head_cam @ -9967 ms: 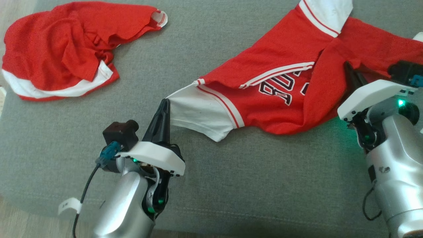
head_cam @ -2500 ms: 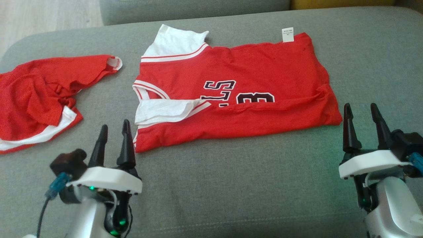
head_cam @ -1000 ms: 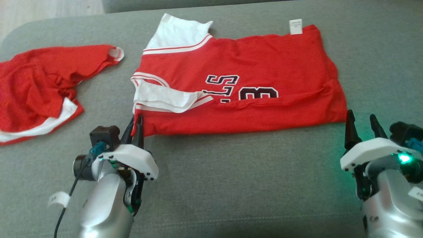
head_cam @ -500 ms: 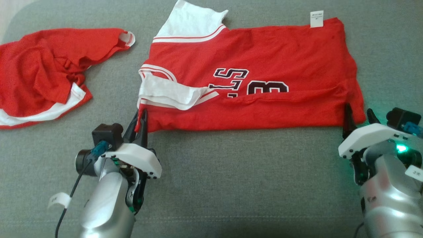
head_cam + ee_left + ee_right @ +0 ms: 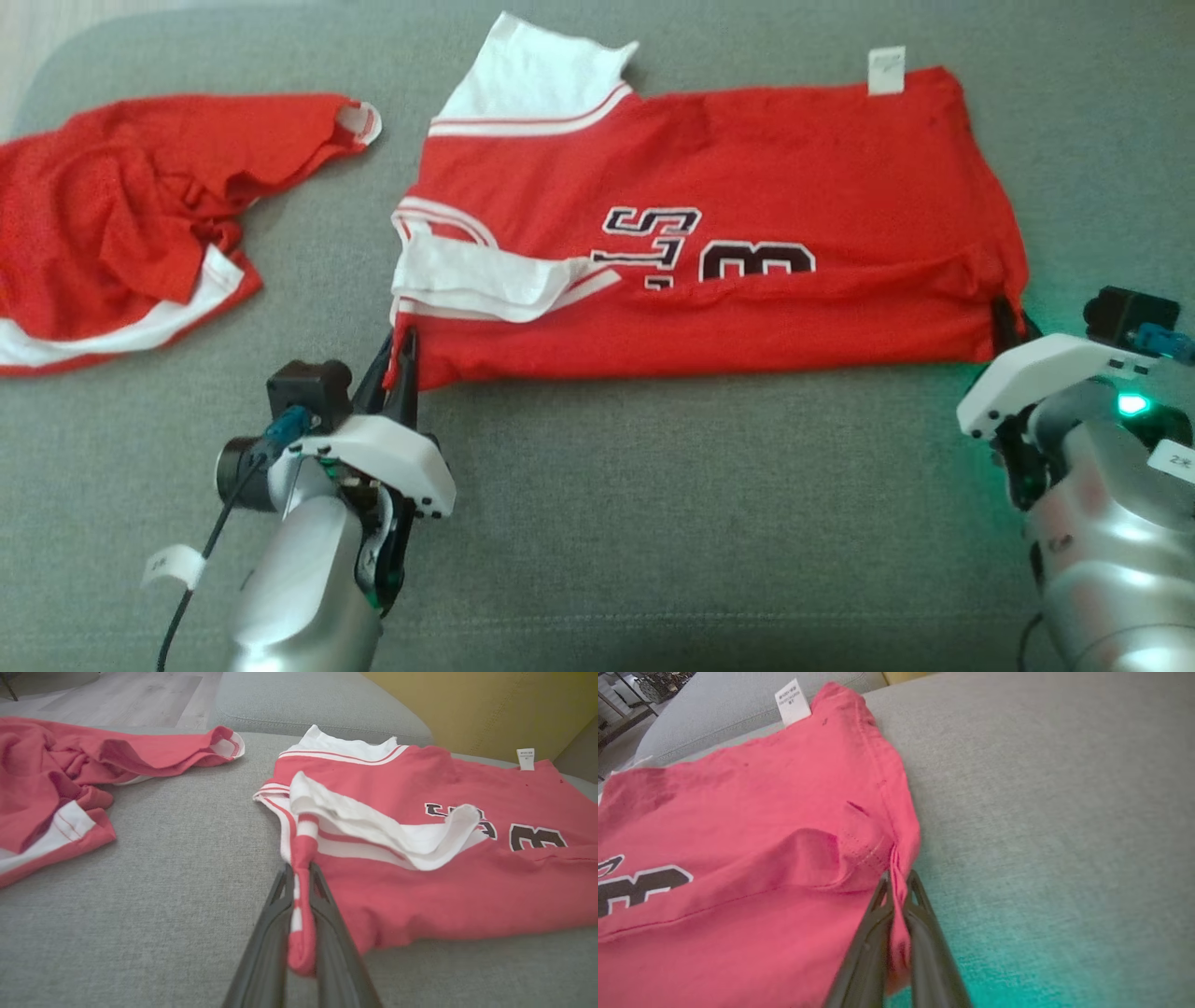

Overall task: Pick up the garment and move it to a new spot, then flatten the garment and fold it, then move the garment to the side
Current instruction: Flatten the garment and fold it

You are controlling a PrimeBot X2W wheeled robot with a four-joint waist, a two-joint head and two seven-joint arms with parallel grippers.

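Clutter lies at the far left: a second, crumpled red garment (image 5: pixel 121 215) sits on the grey sofa cushion (image 5: pixel 653 523), apart from the jersey but near enough that a wide sweep of the left arm could drag across it or tangle the two.

Next comes the left pincer (image 5: pixel 397 359), closed on the near left corner of the red jersey (image 5: pixel 747 168). The left wrist view shows only a thin roll of hem and white trim between its fingers (image 5: pixel 273 933), so a sharp pull could let the cloth slide out.

Just beyond that grip the white sleeve (image 5: pixel 485 280) lies doubled back over the chest, loose and puffed. Folding the near edge over again would likely trap it in a lump.

The jersey itself lies across the middle of the cushion, lettering up, its near side already folded over part of the lettering. The long line along its near part is the edge of that folded layer.

At the right, the right pincer (image 5: pixel 1006 317) is clamped on the near right corner, again on a slim pinch of seam. If the two arms rise unevenly, the edge between them will sag or skew and the fold will land crooked. If they pull apart too hard, one corner may slip free.
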